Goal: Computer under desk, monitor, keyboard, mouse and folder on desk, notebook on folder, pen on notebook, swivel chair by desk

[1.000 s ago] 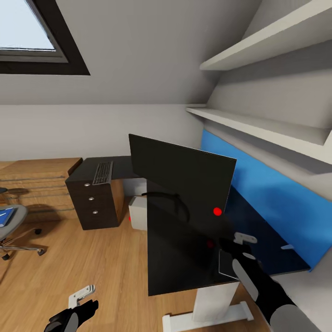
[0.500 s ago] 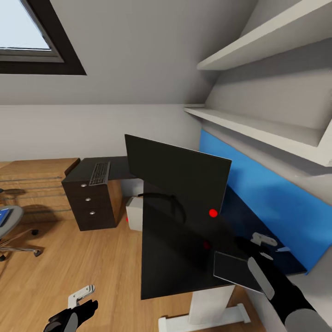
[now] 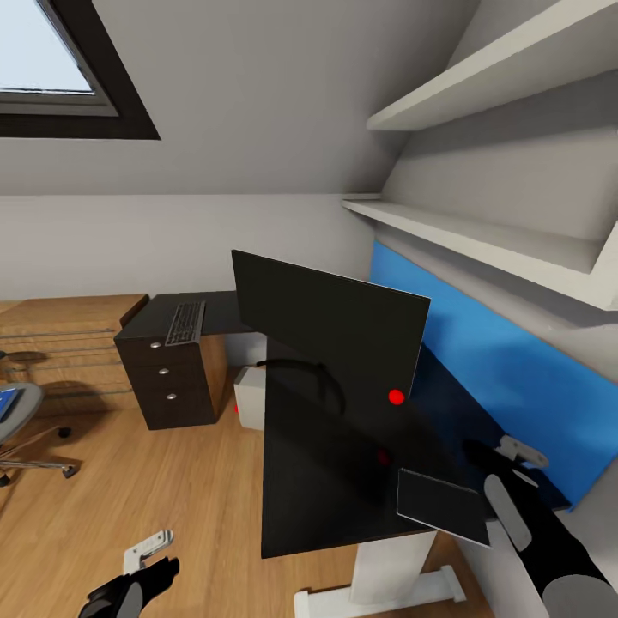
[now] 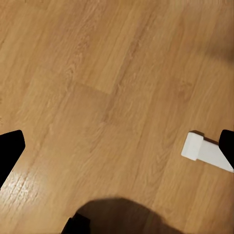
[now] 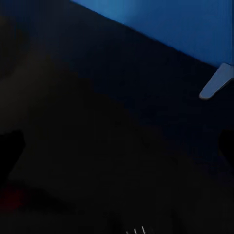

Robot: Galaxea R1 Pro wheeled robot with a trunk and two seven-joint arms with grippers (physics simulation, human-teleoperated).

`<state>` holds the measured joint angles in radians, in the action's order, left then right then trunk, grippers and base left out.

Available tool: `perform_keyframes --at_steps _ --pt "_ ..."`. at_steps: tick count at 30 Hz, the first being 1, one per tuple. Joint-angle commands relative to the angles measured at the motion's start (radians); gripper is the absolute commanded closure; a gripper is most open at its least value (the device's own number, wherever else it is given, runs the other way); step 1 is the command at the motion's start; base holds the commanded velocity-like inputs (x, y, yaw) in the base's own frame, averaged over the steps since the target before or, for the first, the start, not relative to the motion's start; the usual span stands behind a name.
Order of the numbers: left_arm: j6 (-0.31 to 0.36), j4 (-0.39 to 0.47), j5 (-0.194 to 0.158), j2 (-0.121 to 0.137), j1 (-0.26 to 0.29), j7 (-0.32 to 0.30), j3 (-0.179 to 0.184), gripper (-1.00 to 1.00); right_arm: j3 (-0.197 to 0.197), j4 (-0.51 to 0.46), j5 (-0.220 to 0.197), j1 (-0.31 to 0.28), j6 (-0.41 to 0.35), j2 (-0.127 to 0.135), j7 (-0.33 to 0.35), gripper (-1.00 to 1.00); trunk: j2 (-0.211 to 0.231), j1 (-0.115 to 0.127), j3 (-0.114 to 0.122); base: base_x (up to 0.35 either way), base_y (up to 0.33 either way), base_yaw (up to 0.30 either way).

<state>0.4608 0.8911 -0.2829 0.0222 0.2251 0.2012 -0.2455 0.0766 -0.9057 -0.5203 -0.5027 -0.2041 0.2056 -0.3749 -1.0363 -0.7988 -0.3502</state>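
Over the desk's near right corner the right gripper has moved further toward the blue back panel than a second ago, leaving a dark flat pad at the near edge; I cannot tell whether its jaws are open. Behind it the monitor stands on the desk, the computer sits under the far end, the keyboard lies on the dark drawer unit, and the swivel chair stands well apart on the wooden floor. Low over that floor the left gripper hangs with fingers spread and holds nothing.

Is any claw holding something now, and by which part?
Nothing is held. The left claw hangs open over the floor; the right claw is empty above the desk.
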Motion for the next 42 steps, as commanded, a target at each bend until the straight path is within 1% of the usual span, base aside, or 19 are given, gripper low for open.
perform_keyframes --at_steps 1,3,6,7,9,11,14,15,20,21,22,26,32,35,36,38,39,41,42 --pt "-0.015 0.002 -0.011 0.001 0.000 0.007 0.001 -1.00 0.003 -0.002 -0.013 0.000 -0.005 -0.001 -0.004 -1.00 -0.001 0.000 -0.001 0.000 0.000 0.000" --pt "-0.032 0.002 -0.011 0.002 0.000 0.007 0.001 -1.00 0.005 -0.002 -0.044 0.000 -0.007 0.000 -0.004 -1.00 -0.001 0.000 -0.001 0.000 0.000 0.000" --pt "-0.038 0.002 -0.012 0.002 0.000 0.007 0.001 -1.00 0.006 -0.002 -0.077 0.000 -0.009 0.001 -0.004 -1.00 -0.001 0.000 -0.001 -0.040 0.000 0.000" --pt "-0.041 0.002 -0.012 0.002 0.000 0.007 0.002 -1.00 0.006 -0.002 -0.099 0.000 -0.010 0.001 -0.004 -1.00 -0.001 0.000 -0.001 -0.165 0.000 0.000" --pt "-0.043 0.002 -0.012 0.002 0.000 0.007 0.002 -1.00 0.006 -0.002 -0.127 0.000 -0.010 0.001 -0.004 -1.00 -0.001 0.000 -0.001 -0.223 0.000 0.000" --pt "-0.045 0.002 -0.012 0.002 0.000 0.007 0.002 -1.00 0.006 -0.002 -0.149 0.000 -0.010 0.000 -0.003 -1.00 -0.001 0.000 -0.001 -0.277 0.000 0.000" --pt "-0.045 0.002 -0.012 0.002 0.001 0.007 0.002 -1.00 0.006 0.000 -0.167 0.000 -0.011 -0.001 -0.003 -1.00 -0.001 0.000 -0.001 -0.305 0.000 0.000" --pt "-0.046 0.002 -0.012 0.002 0.001 0.007 0.003 -1.00 0.006 0.000 -0.183 0.000 -0.011 -0.002 -0.003 -1.00 -0.001 0.000 -0.001 -0.320 0.000 0.000" --pt "-0.046 0.002 -0.012 0.002 0.000 0.007 0.003 -1.00 0.006 0.001 -0.233 0.001 -0.011 -0.002 -0.002 -1.00 -0.001 0.000 -0.001 -0.326 0.000 0.000" --pt "-0.046 0.002 -0.012 0.002 0.000 0.007 0.003 -1.00 0.006 0.002 -0.261 0.001 -0.011 -0.002 -0.001 -1.00 -0.001 0.000 -0.001 -0.332 0.000 0.000" --pt "-0.046 0.002 -0.012 0.002 0.000 0.007 0.003 -1.00 0.006 0.003 -0.275 0.002 -0.011 -0.001 -0.001 -1.00 -0.001 0.000 -0.001 -0.333 -0.015 0.000" --pt "-0.047 0.002 -0.012 0.002 0.000 0.007 0.003 -1.00 0.006 0.004 -0.293 0.002 -0.011 -0.001 -0.001 -1.00 -0.001 0.000 -0.001 -0.322 -0.085 0.000" --pt "-0.047 0.002 -0.012 0.002 0.000 0.006 0.003 -1.00 0.006 0.009 -0.300 0.003 -0.012 0.000 0.000 -1.00 -0.001 0.000 -0.001 -0.293 -0.182 0.000" --pt "-0.047 0.002 -0.012 0.002 0.000 0.006 0.003 -1.00 0.007 0.020 -0.304 0.003 -0.013 0.000 0.017 -1.00 -0.001 0.000 -0.001 -0.255 -0.196 0.000" --pt "-0.046 0.002 -0.012 0.002 0.000 0.006 0.003 -1.00 0.008 0.036 -0.327 0.003 -0.026 0.002 0.076 -1.00 -0.001 0.000 -0.001 -0.118 -0.085 0.000" --pt "-0.047 0.002 -0.012 0.001 0.000 0.006 0.003 -1.00 0.008 0.045 -0.348 0.003 -0.039 0.004 0.126 -1.00 -0.001 0.000 -0.001 -0.085 -0.061 0.000" --pt "-0.047 0.002 -0.012 0.001 0.000 0.006 0.003 -1.00 0.010 0.059 -0.369 0.004 -0.052 0.010 0.185 -1.00 -0.001 0.000 -0.001 -0.048 -0.035 0.000" --pt "-0.047 0.002 -0.012 0.001 0.000 0.006 0.003 -1.00 0.013 0.079 -0.386 0.004 -0.063 0.021 0.245 -1.00 -0.001 0.000 -0.001 -0.035 -0.025 0.000" --pt "-0.047 0.002 -0.012 0.001 0.000 0.006 0.003 -1.00 0.016 0.104 -0.398 0.004 -0.070 0.035 0.302 -1.00 -0.001 0.000 -0.001 -0.020 -0.014 0.000"
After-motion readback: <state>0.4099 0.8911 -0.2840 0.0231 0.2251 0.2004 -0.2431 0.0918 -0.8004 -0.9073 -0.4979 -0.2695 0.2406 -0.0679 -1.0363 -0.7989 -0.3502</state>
